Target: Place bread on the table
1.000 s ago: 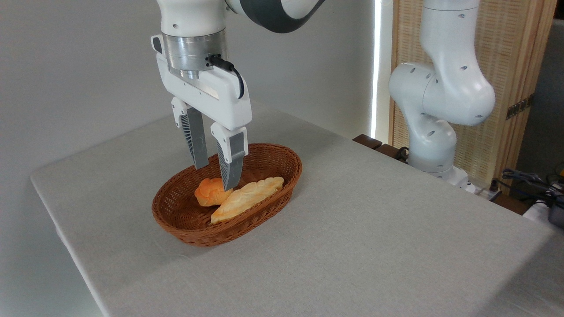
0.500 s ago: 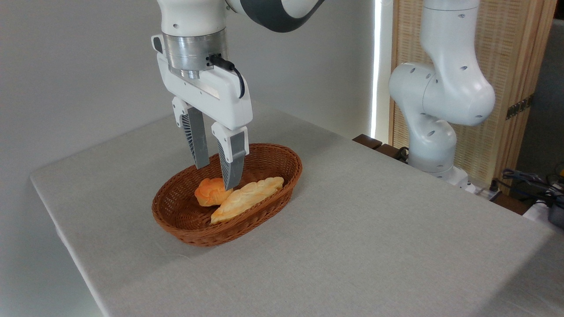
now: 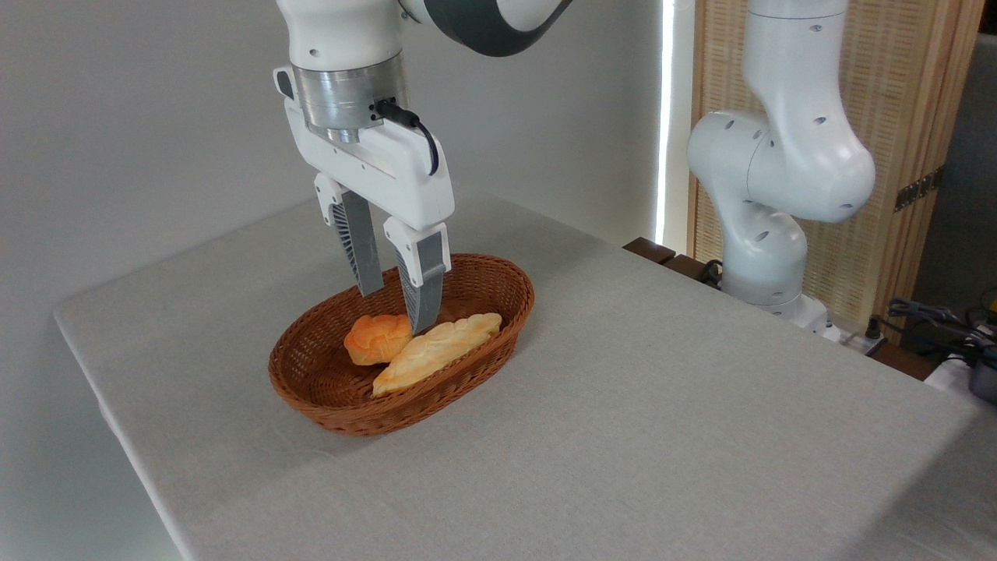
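Wicker basket (image 3: 327,405) holds the bread (image 3: 377,338), its back edge partly hidden behind empty, parted jaws.

hand (image 3: 396,310) open above basket (image 3: 327,389) | bread (image 3: 377,339) inside

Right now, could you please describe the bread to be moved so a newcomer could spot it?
On the grey table sits a brown wicker basket. The bread lies in it, below the claw: small, round and orange, unlike the longer, paler pastry beside it.
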